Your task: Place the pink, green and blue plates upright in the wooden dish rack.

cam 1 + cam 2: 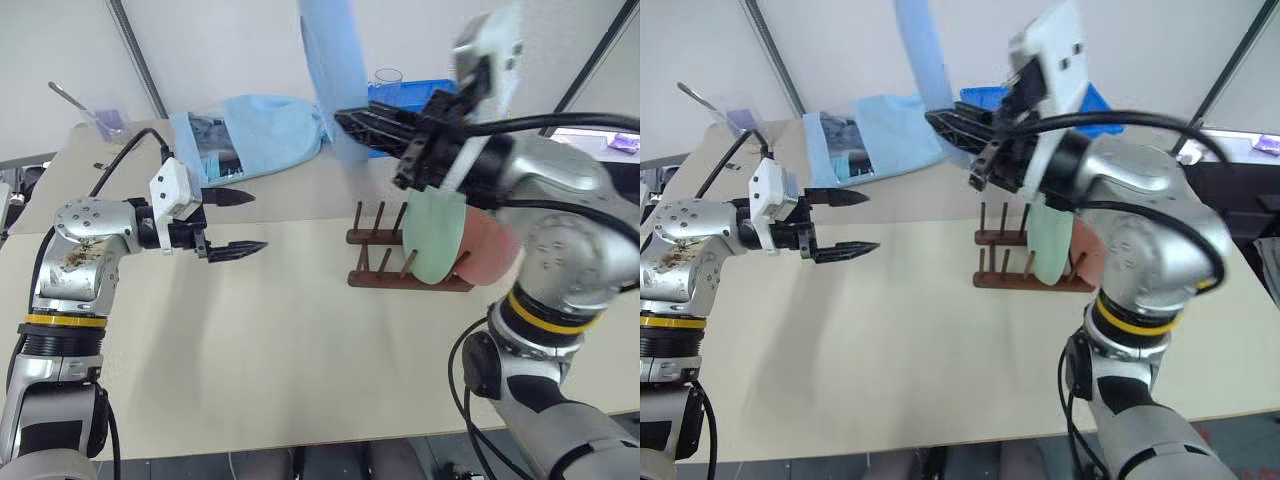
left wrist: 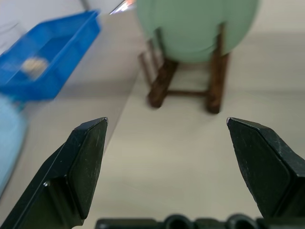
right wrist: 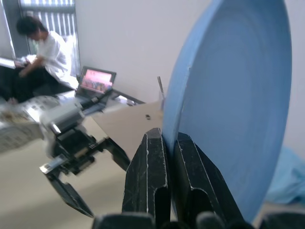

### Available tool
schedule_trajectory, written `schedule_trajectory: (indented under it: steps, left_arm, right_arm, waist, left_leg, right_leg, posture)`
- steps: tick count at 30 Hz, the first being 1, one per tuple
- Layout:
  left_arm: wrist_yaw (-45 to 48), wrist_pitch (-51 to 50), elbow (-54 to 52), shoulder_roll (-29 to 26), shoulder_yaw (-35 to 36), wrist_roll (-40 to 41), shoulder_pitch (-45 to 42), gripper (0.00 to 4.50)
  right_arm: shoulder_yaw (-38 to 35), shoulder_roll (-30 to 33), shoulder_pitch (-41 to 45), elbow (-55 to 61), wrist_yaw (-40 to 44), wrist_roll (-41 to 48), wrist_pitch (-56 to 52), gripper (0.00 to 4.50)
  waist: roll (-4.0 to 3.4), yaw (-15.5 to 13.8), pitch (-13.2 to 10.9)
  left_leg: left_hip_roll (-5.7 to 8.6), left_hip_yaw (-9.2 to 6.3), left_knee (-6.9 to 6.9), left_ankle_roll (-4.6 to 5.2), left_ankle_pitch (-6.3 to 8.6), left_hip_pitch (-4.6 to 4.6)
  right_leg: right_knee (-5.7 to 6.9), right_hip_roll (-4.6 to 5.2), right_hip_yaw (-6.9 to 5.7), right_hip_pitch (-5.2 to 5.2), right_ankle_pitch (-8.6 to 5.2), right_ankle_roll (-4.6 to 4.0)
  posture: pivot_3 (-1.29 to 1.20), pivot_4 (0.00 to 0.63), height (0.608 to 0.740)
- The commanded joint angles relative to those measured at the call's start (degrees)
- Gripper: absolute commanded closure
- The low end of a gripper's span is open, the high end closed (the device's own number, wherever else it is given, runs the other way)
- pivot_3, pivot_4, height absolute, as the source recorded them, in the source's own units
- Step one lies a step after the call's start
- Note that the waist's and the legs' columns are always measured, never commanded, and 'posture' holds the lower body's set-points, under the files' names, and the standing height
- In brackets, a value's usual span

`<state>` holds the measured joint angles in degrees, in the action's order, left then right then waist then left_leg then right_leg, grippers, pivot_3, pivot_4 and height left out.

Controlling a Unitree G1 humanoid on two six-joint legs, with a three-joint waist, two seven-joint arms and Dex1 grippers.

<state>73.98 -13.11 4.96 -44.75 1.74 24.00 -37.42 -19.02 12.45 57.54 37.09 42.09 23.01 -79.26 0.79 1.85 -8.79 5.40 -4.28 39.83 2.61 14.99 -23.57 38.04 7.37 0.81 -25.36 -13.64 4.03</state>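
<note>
Left eye view: R gripper [image 1: 350,125] raised above the table [image 1: 250,330], pointing toward robot's left, clamped on blue plate [image 1: 330,70] rim; plate edge-on, long axis vertical. L gripper [image 1: 240,222] level, fingers wide apart, empty. Green plate [image 1: 435,235] & pink plate [image 1: 490,250] upright in wooden dish rack [image 1: 385,255].

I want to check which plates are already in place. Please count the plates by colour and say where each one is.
Pink plate: 1, upright in the wooden dish rack
Green plate: 1, upright in the rack, beside the pink one
Blue plate: 1, in the air, pinched at its rim by the right claw
Total: 3 plates, 2 in the rack
</note>
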Motion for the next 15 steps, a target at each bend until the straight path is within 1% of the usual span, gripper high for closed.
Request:
schedule_trajectory:
  steps: [1,6,11,15]
  left_arm:
    - [0.7,-1.5,-2.4,1.3,1.0,3.4,-1.6,0.21]
    - [4.6,-3.3,-3.3,1.1,-0.1,4.9,-2.4,0.21]
    - [8.0,-4.3,-2.9,0.3,-0.2,5.2,-3.7,0.21]
    - [8.1,-4.9,-3.5,0.7,-0.3,5.3,-4.8,0.21]
  right_arm:
    - [-6.3,-2.8,-0.6,8.0,-4.9,2.7,-11.4,4.50]
    - [-9.7,-8.0,-5.9,11.6,-10.4,6.5,-13.2,4.50]
    - [-10.0,-6.9,-9.7,11.1,-15.8,10.0,-13.2,4.50]
    - [-10.4,-5.2,-12.0,10.3,-19.1,14.1,-13.2,4.50]
  waist:
    - [0.00,0.0,0.0]
    - [0.00,0.4,0.0]
    - [-0.01,0.5,0.0]
    - [-0.01,0.5,0.0]
  left_leg:
    - [0.00,0.02,0.00,0.00,0.00,0.01]
    - [0.01,0.05,0.02,-0.01,-0.02,0.05]
    - [0.02,0.07,0.01,-0.01,-0.02,0.06]
    - [0.03,0.07,0.01,-0.01,-0.02,0.09]
  right_leg:
    - [0.02,0.00,0.01,-0.01,0.00,0.00]
    - [0.06,-0.01,0.03,0.02,0.00,0.00]
    - [0.06,-0.01,0.03,0.01,0.00,0.00]
    - [0.03,-0.01,0.02,0.06,0.00,0.00]
  posture:
    - [0.00,0.150,0.740]
    - [0.00,0.150,0.740]
    - [0.00,0.150,0.740]
    - [0.00,0.150,0.740]
